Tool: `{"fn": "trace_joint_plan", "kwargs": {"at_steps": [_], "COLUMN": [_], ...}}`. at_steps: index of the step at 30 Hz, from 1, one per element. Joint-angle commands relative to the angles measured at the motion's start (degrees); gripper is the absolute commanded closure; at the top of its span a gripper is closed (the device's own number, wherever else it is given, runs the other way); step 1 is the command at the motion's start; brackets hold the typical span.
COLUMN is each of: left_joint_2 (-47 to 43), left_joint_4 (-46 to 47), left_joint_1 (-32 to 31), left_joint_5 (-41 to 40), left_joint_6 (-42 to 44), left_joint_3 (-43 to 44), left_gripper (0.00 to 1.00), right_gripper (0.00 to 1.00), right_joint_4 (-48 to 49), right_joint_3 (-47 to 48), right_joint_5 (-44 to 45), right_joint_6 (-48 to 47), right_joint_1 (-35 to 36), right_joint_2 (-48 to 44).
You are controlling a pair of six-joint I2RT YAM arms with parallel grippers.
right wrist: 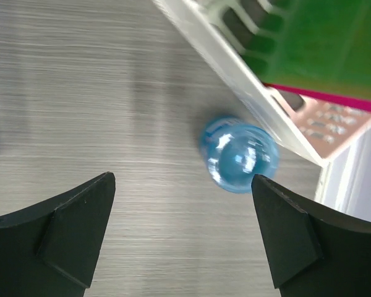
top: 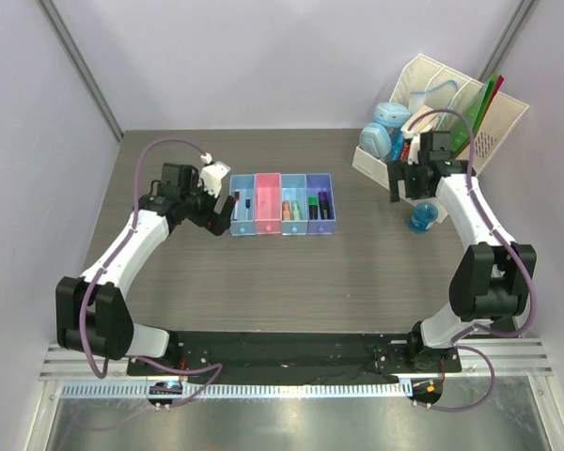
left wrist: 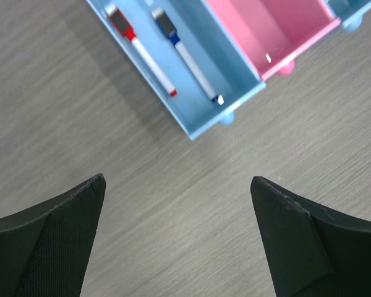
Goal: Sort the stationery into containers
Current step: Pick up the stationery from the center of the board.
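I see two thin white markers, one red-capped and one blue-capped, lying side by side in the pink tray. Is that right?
Not quite. The red-capped marker and the blue-capped marker, both thin and white, lie side by side in the light blue tray, not the pink tray beside it. The left wrist view shows it.

**Desk:** What are the two arms made of?

**Photographer:** White shells on the left arm [top: 132, 240] and the right arm [top: 470, 211], bulky black joints [top: 99, 315], and a purple cable [top: 174, 141] looped along each (thin and glossy).

**Desk:** And the tips?

**Photographer:** Matte black wedges. The left fingers [left wrist: 49, 247] show a finely textured inner pad, and the right fingers [right wrist: 62, 229] show plain bevelled faces.
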Motion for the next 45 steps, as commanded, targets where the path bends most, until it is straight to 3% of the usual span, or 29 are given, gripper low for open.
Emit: {"fn": "trace_joint_plan", "kwargs": {"at_steps": [1,21,30,45], "left_joint_2": [-5.2,-11.1,-11.4,-10.1], "left_joint_4": [2.2,2.1,3.1,3.9], "left_joint_1": [0.2,0.2,0.2,0.2], "left_joint_5": [-1.9,-1.1,-0.1,0.8], "left_joint_6": [1.6,3.3,2.8,2.4], "left_joint_3": [-2.4,-7.0,-8.5,-9.2], "left_gripper": [0.00,0.00,0.00,0.00], "right_gripper": [0.03,0.05,0.06,0.18], "right_joint_4": [0.9,8.5,10.4,14.1], "right_joint_3": [-1.3,-10.0,-9.0,-6.8], "right_joint_5": [-1.8,-3.2,-2.9,0.7], "right_joint_6": [-0.9,3.2,3.9,5.1], "right_joint_1": [-5.5,-11.5,-11.7,-11.6], "right_joint_2": [-0.9,2.4,4.7,8.9]}}
